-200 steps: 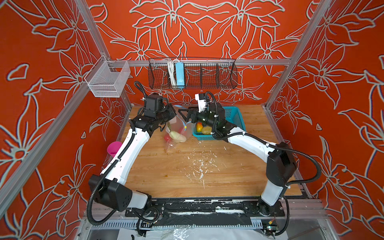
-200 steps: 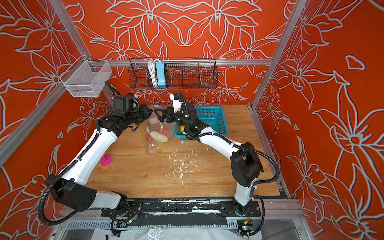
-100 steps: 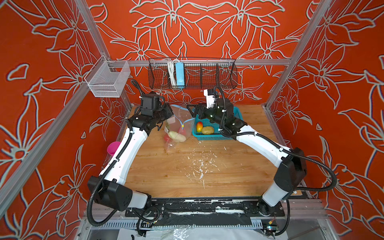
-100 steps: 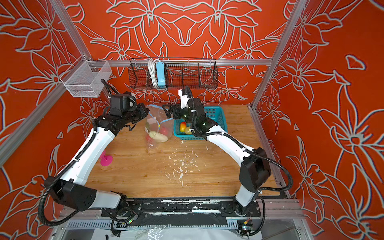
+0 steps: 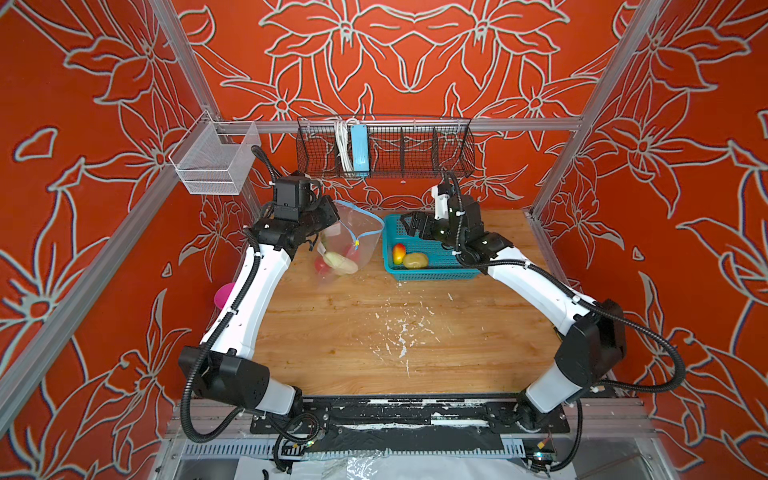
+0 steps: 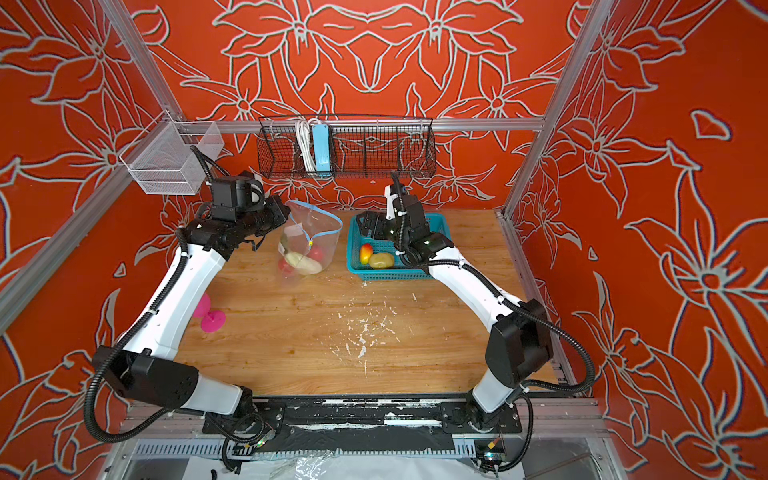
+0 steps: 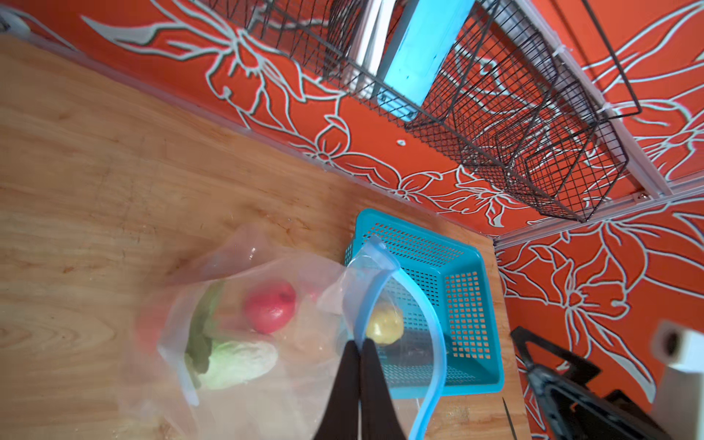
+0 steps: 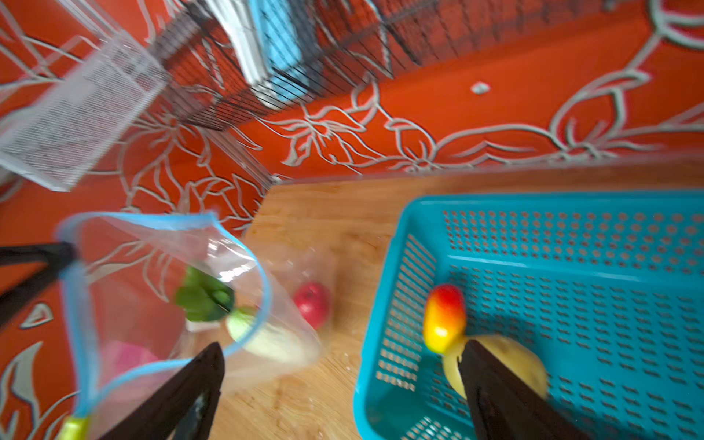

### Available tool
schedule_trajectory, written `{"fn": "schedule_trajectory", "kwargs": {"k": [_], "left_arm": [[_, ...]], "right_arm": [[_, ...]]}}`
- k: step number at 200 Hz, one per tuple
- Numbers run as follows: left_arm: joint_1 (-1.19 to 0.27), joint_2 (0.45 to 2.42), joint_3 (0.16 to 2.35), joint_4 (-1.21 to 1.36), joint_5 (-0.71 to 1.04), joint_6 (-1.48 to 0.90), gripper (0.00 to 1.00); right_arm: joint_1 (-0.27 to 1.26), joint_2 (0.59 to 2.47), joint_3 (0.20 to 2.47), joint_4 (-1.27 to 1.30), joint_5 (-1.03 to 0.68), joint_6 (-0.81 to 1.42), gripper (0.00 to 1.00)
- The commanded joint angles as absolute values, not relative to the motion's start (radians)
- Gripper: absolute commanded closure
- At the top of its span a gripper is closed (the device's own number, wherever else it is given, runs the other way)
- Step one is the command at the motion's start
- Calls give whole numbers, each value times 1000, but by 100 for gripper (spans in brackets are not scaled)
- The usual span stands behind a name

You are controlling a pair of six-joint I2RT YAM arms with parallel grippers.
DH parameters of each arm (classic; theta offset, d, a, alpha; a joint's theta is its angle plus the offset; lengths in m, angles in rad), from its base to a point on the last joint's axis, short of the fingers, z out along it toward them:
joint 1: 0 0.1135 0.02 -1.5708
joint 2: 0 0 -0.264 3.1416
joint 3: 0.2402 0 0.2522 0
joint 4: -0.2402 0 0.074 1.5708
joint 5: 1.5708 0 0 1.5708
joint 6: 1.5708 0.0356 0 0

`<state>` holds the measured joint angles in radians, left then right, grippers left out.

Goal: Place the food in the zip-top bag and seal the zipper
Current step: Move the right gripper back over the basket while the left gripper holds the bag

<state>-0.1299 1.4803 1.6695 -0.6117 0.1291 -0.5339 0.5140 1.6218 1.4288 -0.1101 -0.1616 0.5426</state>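
The clear zip-top bag (image 5: 351, 245) (image 6: 309, 245) stands open on the table. Its blue zipper (image 5: 368, 218) (image 7: 434, 316) (image 8: 263, 293) curves round the mouth. My left gripper (image 5: 326, 226) (image 7: 360, 344) is shut on the bag's rim and holds it up. Inside lie a red ball (image 7: 270, 306) (image 8: 312, 304), a white vegetable (image 5: 340, 262) (image 7: 240, 362) and a green leafy piece (image 7: 198, 331). A mango (image 5: 398, 252) (image 8: 444, 318) and a potato (image 5: 414, 260) (image 8: 506, 358) lie in the teal basket (image 5: 428, 274). My right gripper (image 5: 415, 226) (image 8: 343, 348) hangs open and empty over the basket's left end.
A pink object (image 6: 212, 320) lies by the left arm at the table's left edge. A black wire rack (image 5: 386, 145) hangs on the back rail and a white mesh bin (image 5: 212, 162) on the left rail. White flecks (image 5: 399, 332) mark the table's middle.
My right gripper has drawn away from the bag's mouth to the right, over the basket, still open. The left gripper has shifted slightly left with the bag's rim.
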Motion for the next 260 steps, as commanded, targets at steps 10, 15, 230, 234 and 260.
{"fn": "schedule_trajectory", "kwargs": {"k": [10, 15, 230, 234, 260], "left_arm": [[-122, 1508, 1749, -642, 106, -442, 100], [-121, 1508, 1752, -644, 101, -429, 100], [-117, 1435, 1603, -615, 45, -250, 100], [-117, 1433, 1592, -610, 51, -255, 100], [-117, 1420, 1533, -595, 86, -290, 100]], "right_arm": [[505, 1584, 1378, -160, -151, 564, 2], [505, 1583, 1373, -165, -148, 562, 2], [468, 1638, 1319, -327, -133, 586, 2], [467, 1640, 1321, -328, -134, 588, 2], [467, 1653, 1334, -335, -144, 594, 2]]}}
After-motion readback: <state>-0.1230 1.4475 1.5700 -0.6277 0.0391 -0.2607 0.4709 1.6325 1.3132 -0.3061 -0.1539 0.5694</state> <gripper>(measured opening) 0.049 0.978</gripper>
